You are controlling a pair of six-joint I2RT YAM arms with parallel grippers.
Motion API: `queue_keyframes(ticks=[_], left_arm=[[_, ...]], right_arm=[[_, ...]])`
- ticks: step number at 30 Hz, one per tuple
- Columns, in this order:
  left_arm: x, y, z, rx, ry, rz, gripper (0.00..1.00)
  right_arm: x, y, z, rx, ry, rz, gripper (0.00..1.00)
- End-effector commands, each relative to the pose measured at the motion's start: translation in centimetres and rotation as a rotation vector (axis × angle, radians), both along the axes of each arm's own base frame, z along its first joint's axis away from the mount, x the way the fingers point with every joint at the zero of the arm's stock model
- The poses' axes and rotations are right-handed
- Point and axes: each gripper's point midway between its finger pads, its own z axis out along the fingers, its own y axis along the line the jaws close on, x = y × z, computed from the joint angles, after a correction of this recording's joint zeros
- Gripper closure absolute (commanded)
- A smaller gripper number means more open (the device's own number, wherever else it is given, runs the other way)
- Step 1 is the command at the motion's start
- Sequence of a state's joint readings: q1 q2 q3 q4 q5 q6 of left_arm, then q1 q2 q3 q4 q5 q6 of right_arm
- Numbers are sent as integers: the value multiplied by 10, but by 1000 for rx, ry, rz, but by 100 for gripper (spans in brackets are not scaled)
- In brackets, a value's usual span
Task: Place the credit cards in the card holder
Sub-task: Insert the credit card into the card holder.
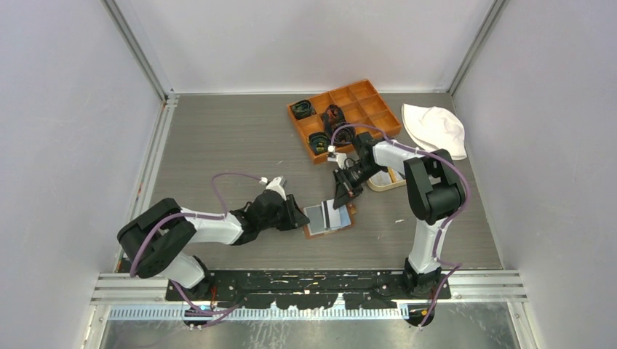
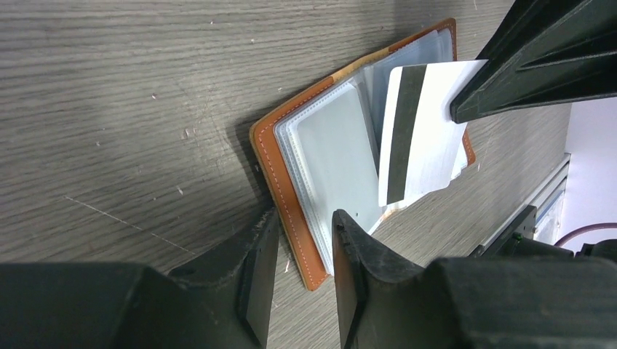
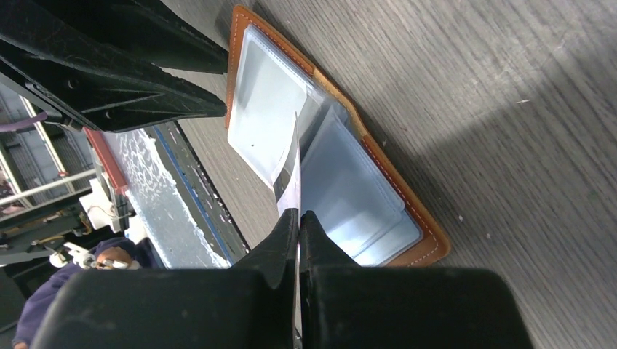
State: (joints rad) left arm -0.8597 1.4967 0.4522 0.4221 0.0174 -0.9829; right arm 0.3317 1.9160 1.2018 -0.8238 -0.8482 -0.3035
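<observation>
The brown card holder (image 1: 317,231) lies open on the table, its clear plastic sleeves facing up; it also shows in the left wrist view (image 2: 280,174) and the right wrist view (image 3: 407,203). My right gripper (image 1: 342,192) (image 3: 298,214) is shut on a white credit card with a black stripe (image 2: 426,138), held on edge (image 3: 289,171) over the open sleeves. My left gripper (image 1: 297,214) (image 2: 302,225) is open, and its fingers straddle the near corner of the holder's left cover. Other cards are visible in the beige tray.
An orange compartment box (image 1: 364,98) with dark coiled items stands at the back. A beige tray (image 1: 385,182) sits just right of my right gripper. A white hat (image 1: 435,127) lies at the back right. The right gripper's fingers (image 2: 538,58) fill the left wrist view's upper right.
</observation>
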Motion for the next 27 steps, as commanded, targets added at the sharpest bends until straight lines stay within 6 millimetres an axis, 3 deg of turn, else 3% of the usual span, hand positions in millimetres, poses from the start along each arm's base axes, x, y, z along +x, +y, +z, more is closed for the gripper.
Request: queue_keyframes(ticks=[1,8,27], left_arm=[[5,-4,3,-5,-11,-23,66],[3,-7,12,-24,-27,-49,66],[-6,-4,9,-13,7,-68,66]], right_arm=[[8,3,4,-6,-9,-36,99],[10,-2,-1,-53,-7,-94,99],[-2,-3,-2,-69,47,-59,99]])
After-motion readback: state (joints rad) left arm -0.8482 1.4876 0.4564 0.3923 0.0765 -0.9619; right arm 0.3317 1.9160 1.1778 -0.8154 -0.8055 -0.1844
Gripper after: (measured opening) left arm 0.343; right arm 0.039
